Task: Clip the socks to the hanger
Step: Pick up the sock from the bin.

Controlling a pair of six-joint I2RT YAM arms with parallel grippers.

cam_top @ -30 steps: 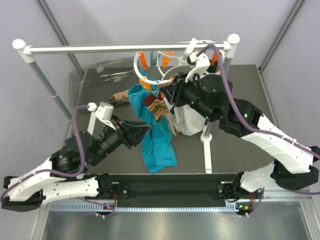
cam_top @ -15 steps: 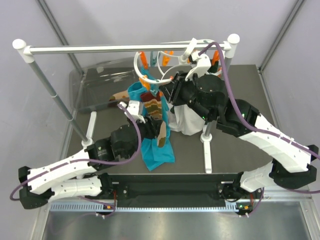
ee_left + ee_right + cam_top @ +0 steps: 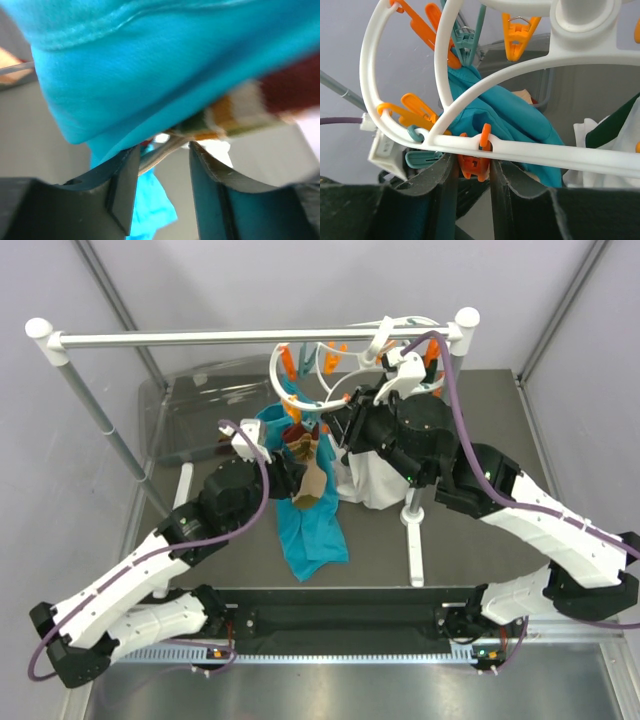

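Since one second ago the left arm has moved down and sideways, and the left gripper (image 3: 290,476) now sits directly beneath the hanger (image 3: 277,368), against the hanging laundry. Its jaws have widened over that interval and now stand apart; in the left wrist view the fingertips (image 3: 131,165) show a clear gap, and a thin tan edge crosses the top of that gap without being pinched. The sock (image 3: 311,478) hangs just ahead of these jaws; its dark red and striped section (image 3: 240,110) lies above and to the right of the jaw opening. The teal cloth (image 3: 150,65) drapes above and left of the jaws and extends down to the table. The right gripper (image 3: 472,172) has not shifted: its jaws are closed on an orange clip (image 3: 474,167), which hangs from the white hanger bar (image 3: 545,152) directly above the fingers. A white cloth (image 3: 375,480) hangs below the right gripper. The rail (image 3: 250,337) runs behind and above both grippers.
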